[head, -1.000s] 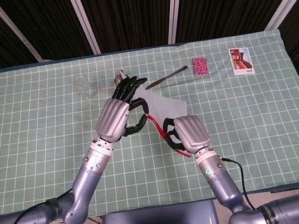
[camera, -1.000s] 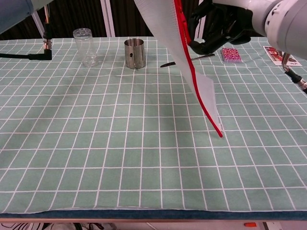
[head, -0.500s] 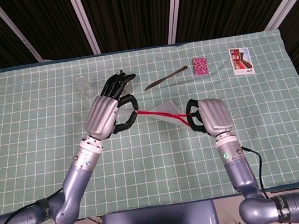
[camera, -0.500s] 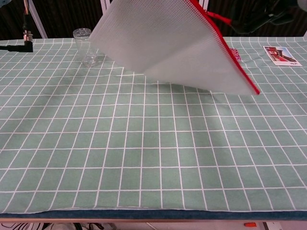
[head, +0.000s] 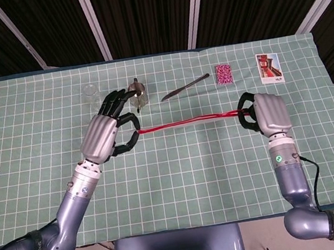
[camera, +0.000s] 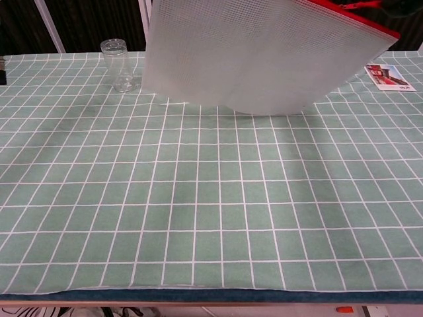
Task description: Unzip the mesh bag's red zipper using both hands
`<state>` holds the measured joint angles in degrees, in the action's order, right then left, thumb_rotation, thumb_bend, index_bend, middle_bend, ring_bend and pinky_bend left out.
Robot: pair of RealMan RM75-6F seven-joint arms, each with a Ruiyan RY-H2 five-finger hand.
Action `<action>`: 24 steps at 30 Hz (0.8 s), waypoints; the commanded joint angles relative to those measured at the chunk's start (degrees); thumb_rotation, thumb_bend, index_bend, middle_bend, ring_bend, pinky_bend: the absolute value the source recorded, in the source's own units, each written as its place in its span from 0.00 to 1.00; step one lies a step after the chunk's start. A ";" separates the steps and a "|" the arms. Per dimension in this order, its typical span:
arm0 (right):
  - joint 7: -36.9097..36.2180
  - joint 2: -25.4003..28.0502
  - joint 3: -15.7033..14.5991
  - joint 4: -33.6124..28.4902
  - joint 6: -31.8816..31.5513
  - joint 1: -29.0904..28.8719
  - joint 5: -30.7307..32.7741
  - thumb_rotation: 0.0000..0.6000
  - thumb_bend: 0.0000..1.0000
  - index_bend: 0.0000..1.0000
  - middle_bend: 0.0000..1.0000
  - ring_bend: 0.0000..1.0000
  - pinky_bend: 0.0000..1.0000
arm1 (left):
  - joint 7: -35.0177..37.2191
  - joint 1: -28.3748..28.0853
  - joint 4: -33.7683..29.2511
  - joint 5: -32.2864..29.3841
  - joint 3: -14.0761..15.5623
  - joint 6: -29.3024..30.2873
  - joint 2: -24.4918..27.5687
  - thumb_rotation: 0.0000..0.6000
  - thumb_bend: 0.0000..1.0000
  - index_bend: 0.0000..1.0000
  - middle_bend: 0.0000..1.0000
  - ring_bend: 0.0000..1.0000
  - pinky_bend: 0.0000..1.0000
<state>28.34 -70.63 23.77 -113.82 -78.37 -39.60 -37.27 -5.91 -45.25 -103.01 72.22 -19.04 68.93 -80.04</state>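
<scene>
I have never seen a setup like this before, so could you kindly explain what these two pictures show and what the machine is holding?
This is a two-armed robot with human-like hands, working at a table covered by a green checked cloth. The head view looks down from above; the chest view looks forward from lower down, just above the cloth.

In the head view, the left hand and the right hand hold a white mesh bag in the air between them by its red zipper edge. In the chest view the bag hangs in front of the camera.

On the cloth lie a clear glass jar, a metal cup, a knife-like utensil, a small pink packet and a card.
</scene>
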 commanded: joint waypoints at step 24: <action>-1.59 2.40 1.04 1.88 -0.30 0.91 1.17 1.00 0.61 0.66 1.00 1.00 0.96 | 5.34 5.82 4.11 0.61 3.77 0.72 3.21 1.00 0.42 0.60 0.11 0.00 0.00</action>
<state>26.78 -68.27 24.78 -111.97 -78.66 -38.72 -36.14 -0.66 -39.52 -98.99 72.84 -15.32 69.67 -76.89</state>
